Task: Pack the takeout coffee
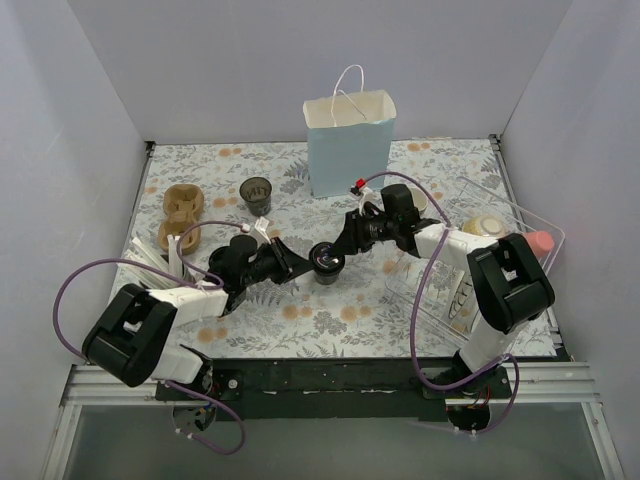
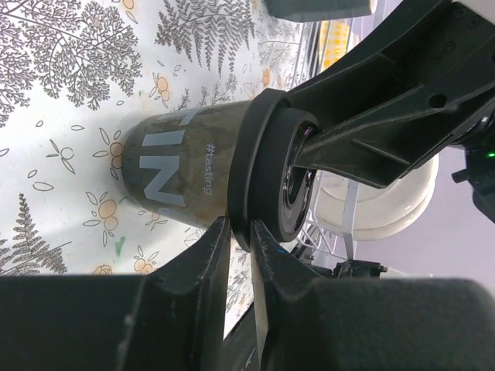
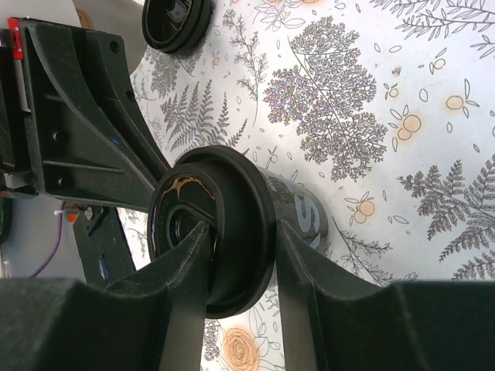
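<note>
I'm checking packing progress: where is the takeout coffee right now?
In the top view, the takeout coffee sits mid-table between the left pincer and the right pincer, in front of the light-blue bag, not inside it.

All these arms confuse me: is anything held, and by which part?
Yes: the small brown paper coffee cup, by the rim of its black plastic lid. The right fingers straddle one edge; the left fingers pinch the opposite edge.

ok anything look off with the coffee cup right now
Both grippers crowd the takeout coffee: the left gripper nips only the rim of its lid, the right gripper holds that same lid. No spill shows.
</note>
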Robot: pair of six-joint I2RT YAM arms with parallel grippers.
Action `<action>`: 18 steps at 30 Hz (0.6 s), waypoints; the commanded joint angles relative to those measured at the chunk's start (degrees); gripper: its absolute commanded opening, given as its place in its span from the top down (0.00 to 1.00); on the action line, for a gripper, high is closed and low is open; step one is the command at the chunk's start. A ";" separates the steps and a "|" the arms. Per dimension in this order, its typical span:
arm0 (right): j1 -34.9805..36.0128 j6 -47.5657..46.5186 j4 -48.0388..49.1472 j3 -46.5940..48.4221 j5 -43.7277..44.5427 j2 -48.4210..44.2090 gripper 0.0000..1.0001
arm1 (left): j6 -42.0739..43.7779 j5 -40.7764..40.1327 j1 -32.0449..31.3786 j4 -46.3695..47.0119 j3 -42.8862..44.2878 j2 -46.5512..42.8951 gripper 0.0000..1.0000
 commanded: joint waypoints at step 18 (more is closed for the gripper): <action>2.67 -19.10 -27.18 4.16 5.60 9.91 0.67 | 18.31 -2.82 2.84 -33.55 18.52 -4.71 0.57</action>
